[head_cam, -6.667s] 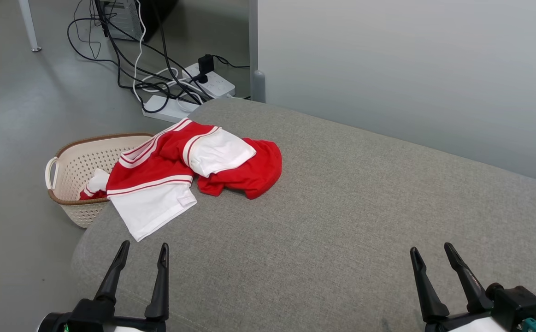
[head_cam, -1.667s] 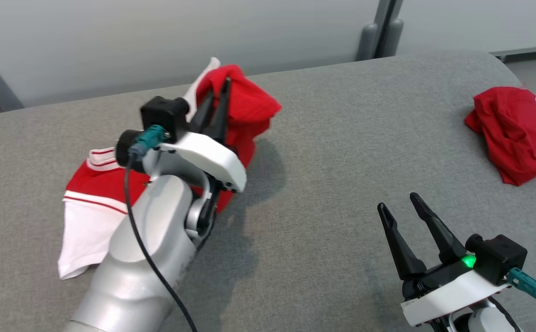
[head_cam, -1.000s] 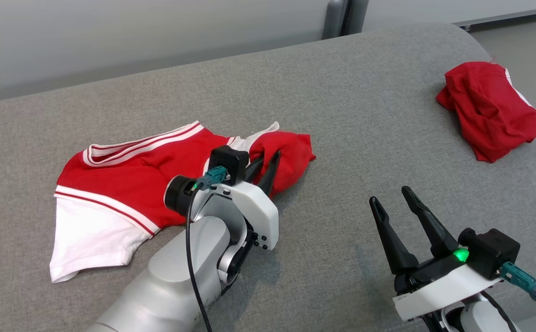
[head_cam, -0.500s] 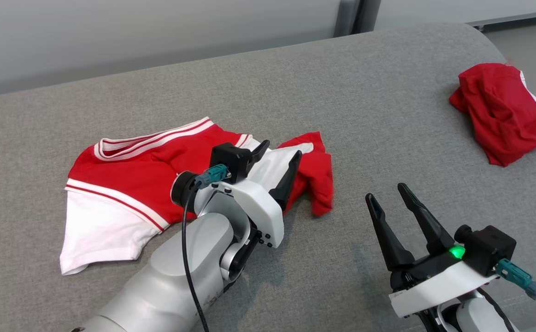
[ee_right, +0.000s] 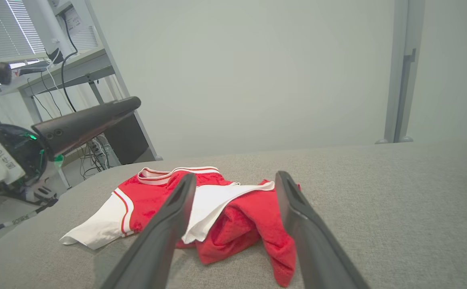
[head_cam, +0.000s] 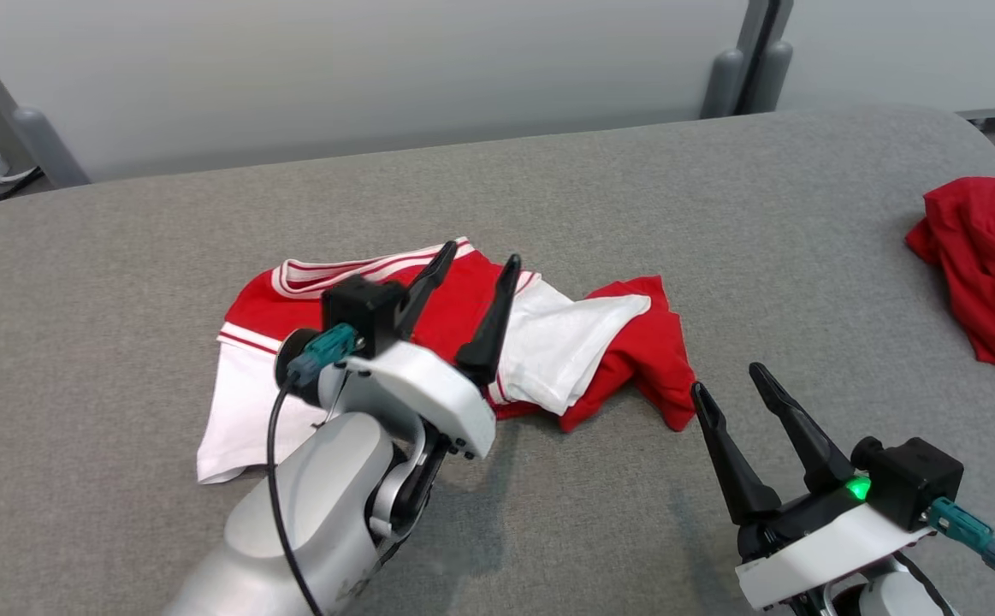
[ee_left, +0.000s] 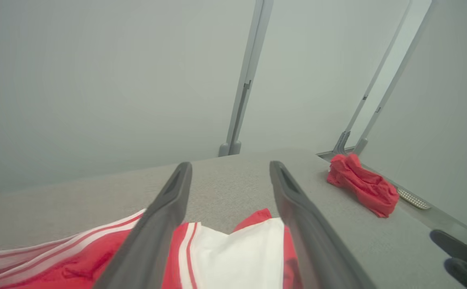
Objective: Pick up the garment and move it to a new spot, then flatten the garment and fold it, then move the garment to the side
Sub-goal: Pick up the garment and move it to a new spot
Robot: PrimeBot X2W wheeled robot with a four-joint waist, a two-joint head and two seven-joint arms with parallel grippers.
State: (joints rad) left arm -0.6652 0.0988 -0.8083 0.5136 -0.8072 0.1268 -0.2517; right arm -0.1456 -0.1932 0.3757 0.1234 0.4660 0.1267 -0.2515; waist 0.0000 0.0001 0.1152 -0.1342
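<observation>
On the couch [head_cam: 719, 214], our left gripper [head_cam: 480, 254] and right gripper [head_cam: 726, 379] hang open by the crumpled shirt [head_cam: 634, 359], likely laid here for flattening.

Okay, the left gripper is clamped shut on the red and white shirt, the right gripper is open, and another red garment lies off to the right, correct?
Not quite. The left gripper is open over the shirt, holding nothing, as the head view shows. The right gripper is open, and the other red garment lies to the right.
</observation>
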